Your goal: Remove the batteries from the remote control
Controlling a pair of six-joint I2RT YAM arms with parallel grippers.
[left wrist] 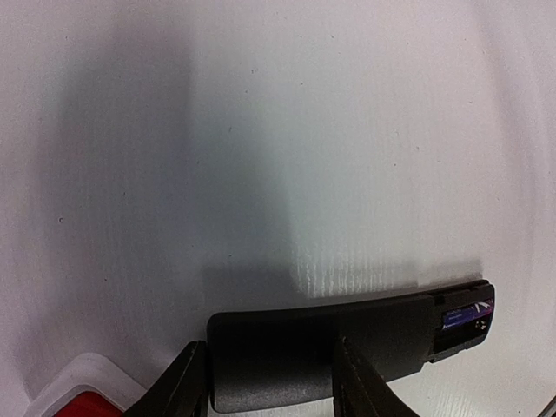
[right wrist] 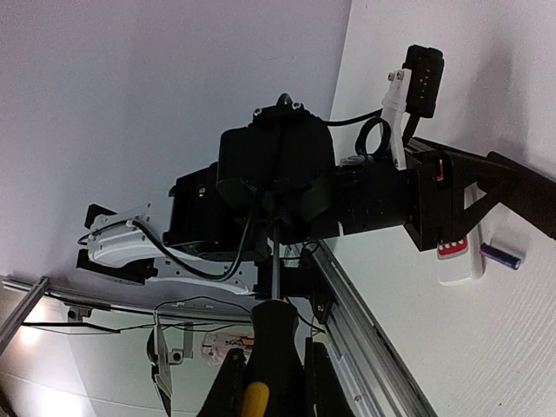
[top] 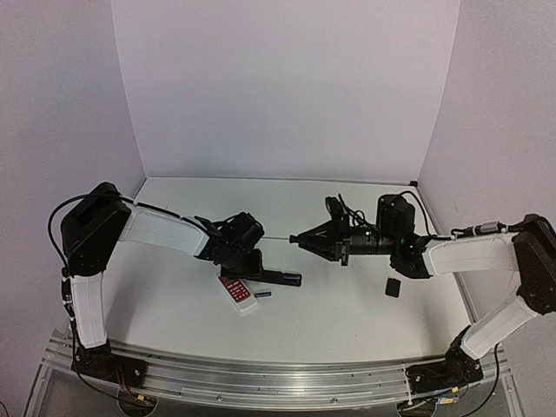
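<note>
I am bracing the black remote [left wrist: 391, 326] for the screwdriver [right wrist: 265, 334].
My left gripper [left wrist: 271, 387] is clamping the black remote at its closed end, its long axis running rightward, a battery [left wrist: 466, 314] sitting in the open end nearest my right gripper [right wrist: 269, 391], which is pinching the screwdriver and aiming it leftward, apart from it.

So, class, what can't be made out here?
Left wrist: the open bay of the black remote is dim and blurred; one battery shows, others uncountable.
Left wrist: white remote cut off by the bottom edge.
Right wrist: screwdriver tip lost against the dark left arm.
</note>
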